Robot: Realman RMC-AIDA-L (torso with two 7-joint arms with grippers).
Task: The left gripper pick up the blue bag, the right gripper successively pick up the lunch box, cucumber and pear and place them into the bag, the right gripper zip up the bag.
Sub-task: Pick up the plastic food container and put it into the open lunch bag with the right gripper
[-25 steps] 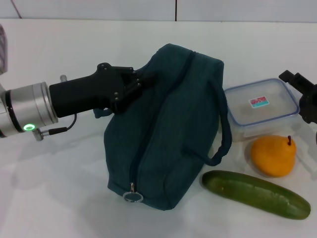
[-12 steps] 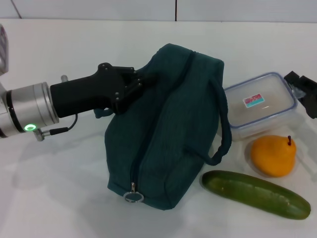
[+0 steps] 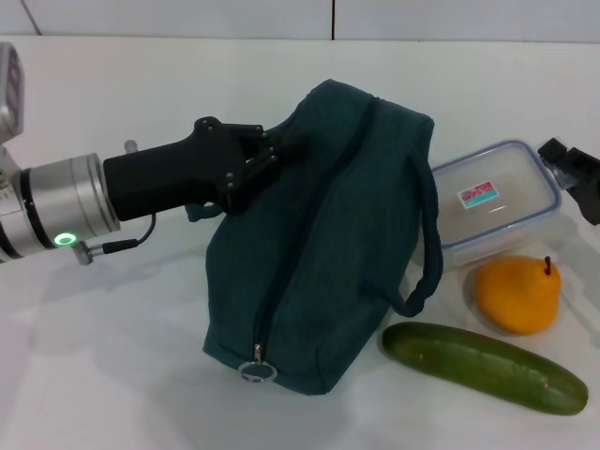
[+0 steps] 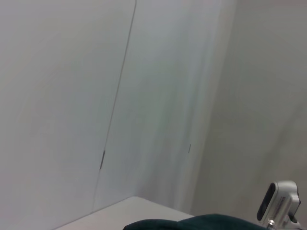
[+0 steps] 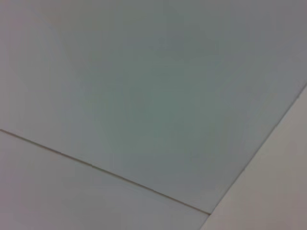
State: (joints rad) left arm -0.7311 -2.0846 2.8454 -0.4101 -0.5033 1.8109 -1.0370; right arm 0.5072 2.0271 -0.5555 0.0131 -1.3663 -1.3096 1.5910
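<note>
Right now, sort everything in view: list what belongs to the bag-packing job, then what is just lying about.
Belongs to the job:
- blue bag, zipper shut, gripped at its side by the left gripper
- lunch box, tilted, with the right gripper at its far corner
- pear
- cucumber

Just lying about:
- white table

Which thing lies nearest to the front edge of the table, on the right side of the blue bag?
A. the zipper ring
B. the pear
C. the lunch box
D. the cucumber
D: in the head view the cucumber lies lowest, in front of the pear and the lunch box, to the right of the blue bag.
</note>
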